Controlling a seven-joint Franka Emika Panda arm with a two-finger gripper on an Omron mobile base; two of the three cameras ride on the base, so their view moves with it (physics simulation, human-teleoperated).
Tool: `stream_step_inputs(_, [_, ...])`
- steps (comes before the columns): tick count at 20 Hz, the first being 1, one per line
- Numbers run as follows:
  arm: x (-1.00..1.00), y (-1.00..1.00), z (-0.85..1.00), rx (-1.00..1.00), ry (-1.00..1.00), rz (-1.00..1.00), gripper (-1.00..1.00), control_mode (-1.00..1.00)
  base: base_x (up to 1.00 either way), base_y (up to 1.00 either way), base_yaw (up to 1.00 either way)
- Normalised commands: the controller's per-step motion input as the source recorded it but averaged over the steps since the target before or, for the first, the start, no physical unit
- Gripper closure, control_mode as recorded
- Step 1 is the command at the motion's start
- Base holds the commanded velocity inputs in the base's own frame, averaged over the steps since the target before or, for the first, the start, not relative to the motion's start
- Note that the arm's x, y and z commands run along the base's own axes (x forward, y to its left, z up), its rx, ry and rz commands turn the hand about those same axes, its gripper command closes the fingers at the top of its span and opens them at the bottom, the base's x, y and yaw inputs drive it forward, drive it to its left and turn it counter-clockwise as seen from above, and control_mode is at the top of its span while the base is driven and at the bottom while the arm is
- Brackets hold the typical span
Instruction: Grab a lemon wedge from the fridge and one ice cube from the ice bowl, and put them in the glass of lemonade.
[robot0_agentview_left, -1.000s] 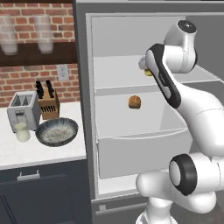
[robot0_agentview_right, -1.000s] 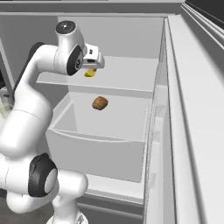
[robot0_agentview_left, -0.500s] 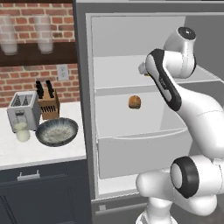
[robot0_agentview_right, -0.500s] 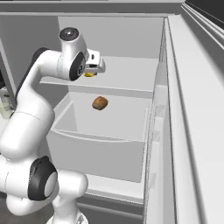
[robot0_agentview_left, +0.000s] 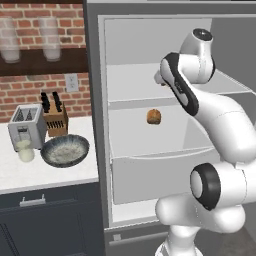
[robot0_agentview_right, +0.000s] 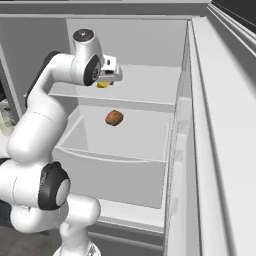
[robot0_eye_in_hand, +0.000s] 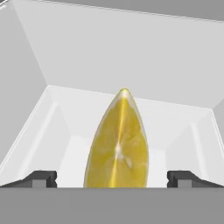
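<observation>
Gripper (robot0_eye_in_hand: 112, 179): jaws wide apart, straddling the lemon wedge (robot0_eye_in_hand: 118, 144) on the fridge (robot0_agentview_right: 150, 100) shelf. I'd keep the wedge centred, ease in, then close gently.

Arm: white, dark-jointed, rising from the base, bending at the elbow and reaching forward at upper-shelf height.
Wrist: turned so the hand points forward and steeply down.
Claw (robot0_eye_in_hand: 112, 179): jaws spread wide, both dark fingertips (robot0_eye_in_hand: 40, 178) level with each other, nothing pinched between them.
Claw in right base view (robot0_agentview_right: 111, 80): at the end of the forearm, angled steeply down.
Base: white, rounded, upright beneath the arm.
</observation>
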Motion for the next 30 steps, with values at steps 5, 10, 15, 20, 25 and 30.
stream_step_inputs(5, [0.17, 0.00, 0.00, 0.00, 0.00, 0.00, -1.00, -1.00, 0.00, 0.00, 0.00])
stream_step_inputs(10, [-0.12, -0.04, 0.00, 0.00, -0.04, 0.00, -1.00, -1.00, 0.00, 0.00, 0.00])
stream_step_inputs(15, [0.00, 0.00, -0.14, 0.00, 0.00, 0.00, -1.00, -1.00, 0.00, 0.00, 0.00])
stream_step_inputs(20, [0.03, 0.00, -0.11, 0.00, 0.00, 0.00, -1.00, -1.00, 0.00, 0.00, 0.00])
stream_step_inputs(25, [0.00, 0.00, -0.10, 0.00, 0.00, 0.00, -1.00, -1.00, 0.00, 0.00, 0.00])
stream_step_inputs(30, [0.00, 0.00, -0.07, 0.00, 0.01, 0.00, -1.00, -1.00, 0.00, 0.00, 0.00])
